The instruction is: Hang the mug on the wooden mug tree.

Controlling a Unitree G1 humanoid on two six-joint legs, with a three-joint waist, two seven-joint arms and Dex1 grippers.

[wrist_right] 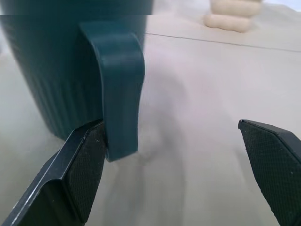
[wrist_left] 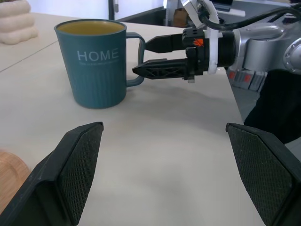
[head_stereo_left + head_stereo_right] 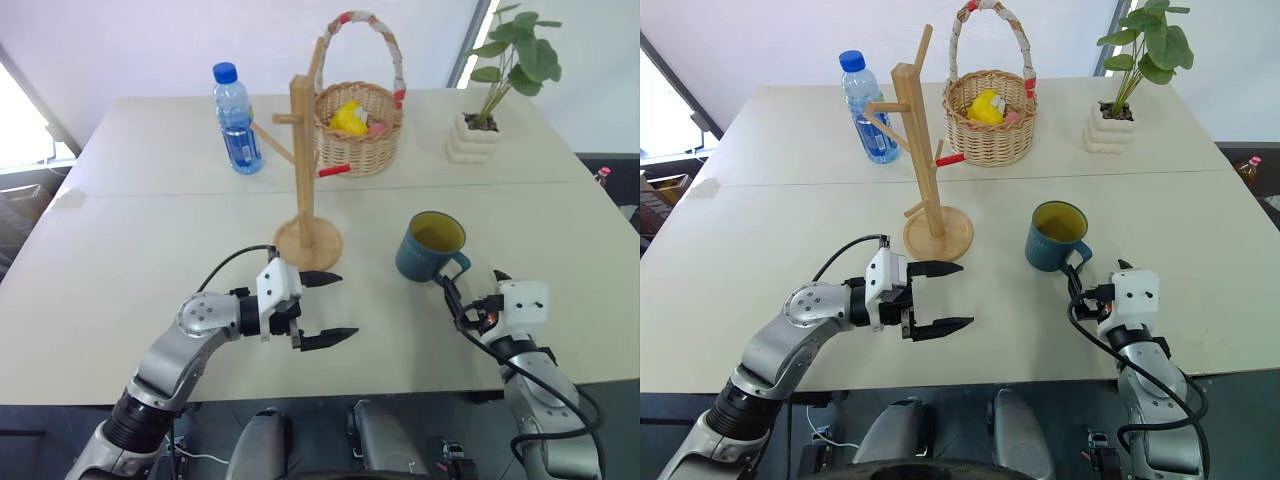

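Note:
The dark teal mug (image 3: 428,250) with a yellow-green inside stands upright on the table, right of centre, its handle (image 1: 120,89) turned toward me. My right gripper (image 3: 470,282) is open just in front of the mug, level with the handle. The handle lies between its fingers, close against one fingertip (image 1: 87,160); the left wrist view shows this gripper (image 2: 141,59) at the handle too. The wooden mug tree (image 3: 303,150) stands upright on its round base (image 3: 308,243) left of the mug, one peg red-tipped. My left gripper (image 3: 342,306) is open and empty in front of the tree's base, pointing toward the mug.
A clear blue-capped water bottle (image 3: 237,120) stands behind and left of the tree. A wicker basket (image 3: 358,130) with a yellow item sits behind it. A potted plant (image 3: 480,130) is at the back right. The table's front edge (image 3: 400,395) runs close below both grippers.

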